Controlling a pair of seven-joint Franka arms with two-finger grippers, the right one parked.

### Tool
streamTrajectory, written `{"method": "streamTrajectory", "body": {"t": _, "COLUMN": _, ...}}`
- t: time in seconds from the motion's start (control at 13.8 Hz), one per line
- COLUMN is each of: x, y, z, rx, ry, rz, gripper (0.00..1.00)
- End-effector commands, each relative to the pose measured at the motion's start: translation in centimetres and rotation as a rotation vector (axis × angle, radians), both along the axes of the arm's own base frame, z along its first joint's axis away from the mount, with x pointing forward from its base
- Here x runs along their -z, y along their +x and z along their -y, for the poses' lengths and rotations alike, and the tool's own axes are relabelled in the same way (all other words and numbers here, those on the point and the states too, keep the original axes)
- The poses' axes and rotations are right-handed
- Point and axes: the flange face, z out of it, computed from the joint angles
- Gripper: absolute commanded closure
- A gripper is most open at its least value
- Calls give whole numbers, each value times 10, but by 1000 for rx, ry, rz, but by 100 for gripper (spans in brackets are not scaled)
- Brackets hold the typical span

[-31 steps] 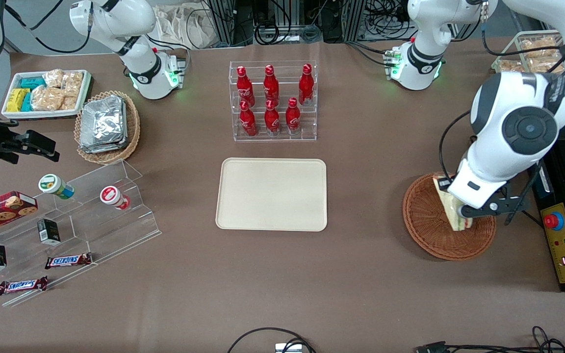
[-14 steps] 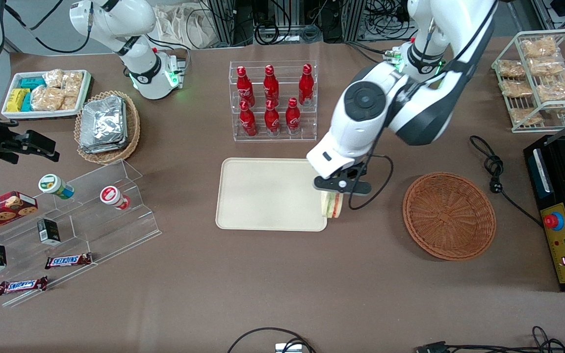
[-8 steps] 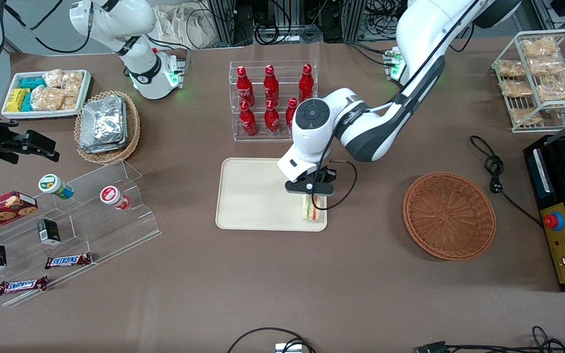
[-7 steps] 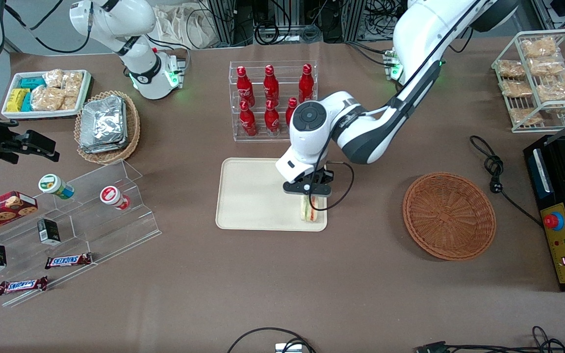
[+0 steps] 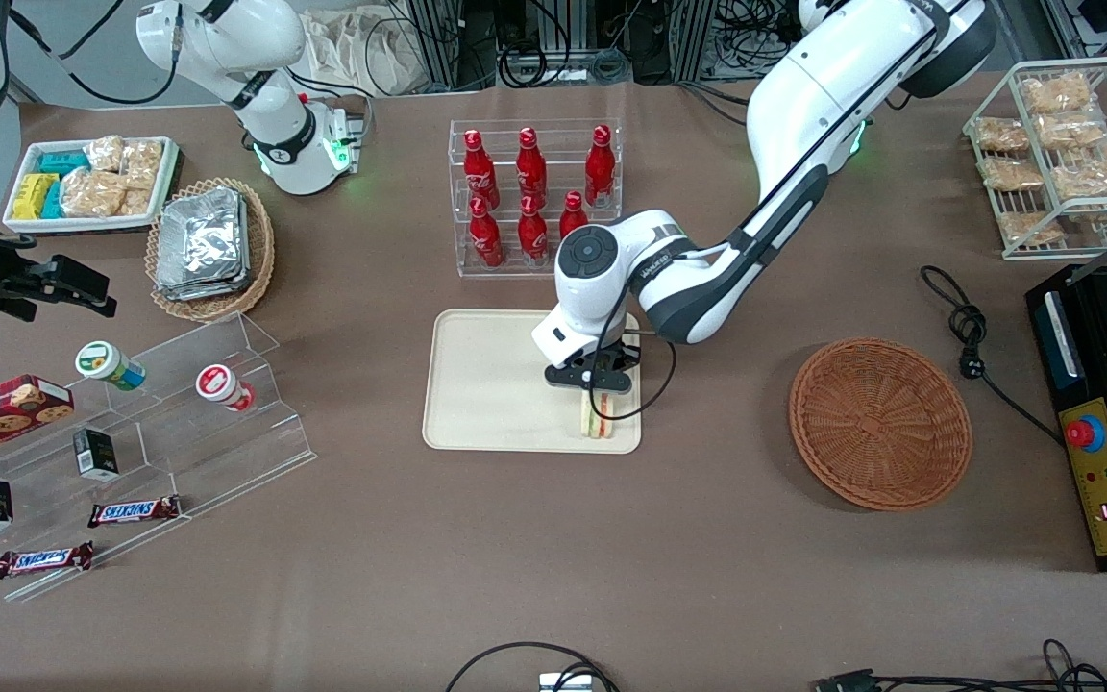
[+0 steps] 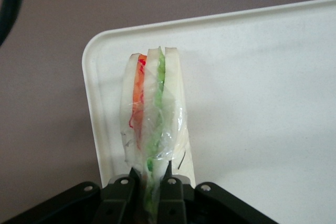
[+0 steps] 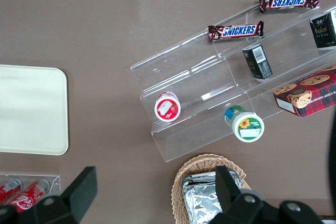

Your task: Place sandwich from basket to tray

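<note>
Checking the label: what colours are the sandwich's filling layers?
Orange-red and green, between white bread; the sandwich, held by the gripper, shows best in the left wrist view.

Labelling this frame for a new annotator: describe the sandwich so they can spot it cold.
Find the cream tray at the table's middle, in front of the rack of red bottles. Over its corner nearest the brown basket, the gripper pinches the sandwich: a plastic-wrapped white wedge with orange and green layers, the only food there.

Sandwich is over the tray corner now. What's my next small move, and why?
Probably lower a little, then open the jaws. The gripper is shut on the sandwich, held on edge over the tray near its rim; whether it touches can't be told. The basket is empty.
</note>
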Motion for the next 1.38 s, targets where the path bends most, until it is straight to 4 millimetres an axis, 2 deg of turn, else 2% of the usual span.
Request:
{"method": "streamTrajectory", "body": {"t": 0.0, "x": 5, "y": -4, "z": 2, "rx": -21, "ry": -2, "rz": 20, "gripper": 100}}
{"method": "streamTrajectory", "body": {"t": 0.07, "x": 6, "y": -4, "z": 1, "rx": -23, "ry": 0, "rz": 18, "gripper": 90}}
{"method": "streamTrajectory", "body": {"t": 0.15, "x": 8, "y": -2, "z": -2, "rx": -28, "ry": 5, "rz": 19, "gripper": 56}}
{"method": "streamTrajectory", "body": {"t": 0.29, "x": 10, "y": -1, "z": -2, "rx": -30, "ry": 5, "rz": 16, "gripper": 0}}
{"method": "streamTrajectory", "body": {"t": 0.58, "x": 0, "y": 1, "z": -1, "rx": -27, "ry": -13, "rz": 37, "gripper": 0}}
{"method": "streamTrajectory", "body": {"t": 0.94, "x": -40, "y": 10, "z": -4, "rx": -32, "ry": -39, "rz": 88, "gripper": 0}}
{"method": "streamTrajectory", "body": {"t": 1.16, "x": -80, "y": 20, "z": -15, "rx": -93, "ry": -83, "rz": 110, "gripper": 0}}
{"method": "streamTrajectory", "body": {"t": 1.23, "x": -101, "y": 33, "z": -31, "rx": -92, "ry": -81, "rz": 134, "gripper": 0}}
{"method": "streamTrajectory", "body": {"t": 1.31, "x": -120, "y": 40, "z": -45, "rx": -19, "ry": -66, "rz": 155, "gripper": 0}}
